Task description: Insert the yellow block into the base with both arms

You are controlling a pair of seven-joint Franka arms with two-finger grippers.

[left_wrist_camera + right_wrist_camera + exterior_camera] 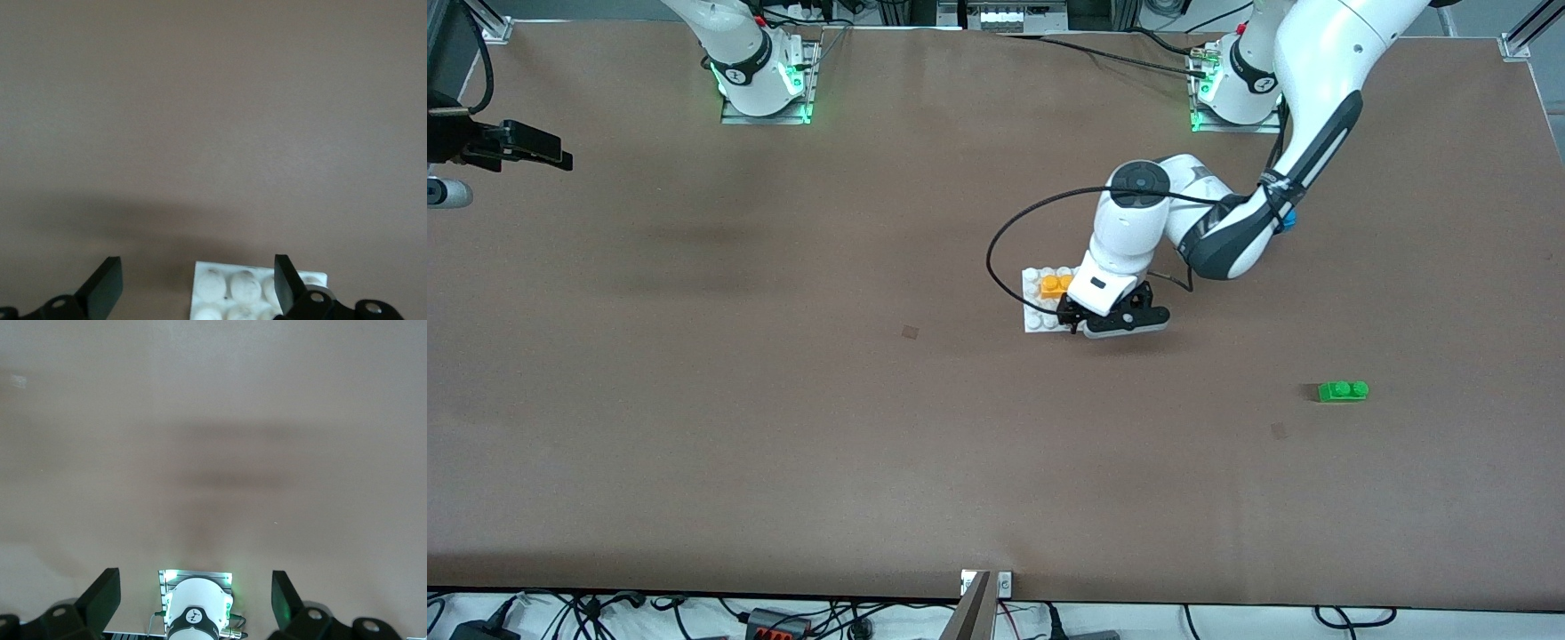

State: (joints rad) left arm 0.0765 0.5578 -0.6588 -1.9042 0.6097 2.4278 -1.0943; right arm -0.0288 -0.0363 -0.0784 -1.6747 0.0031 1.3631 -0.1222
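Your left claw sits low over the base, its fingers spread wide and gripping nothing. The yellow block already rests on the base's studs, on the part farther from the front camera, just beside the wrist. It probably needs a firm, square press, so keep the base from sliding as you push. Your right claw waits high up, off to the side of its own mount, also released. The green brick lies well apart toward the left arm's end of the counter, obstructing nothing
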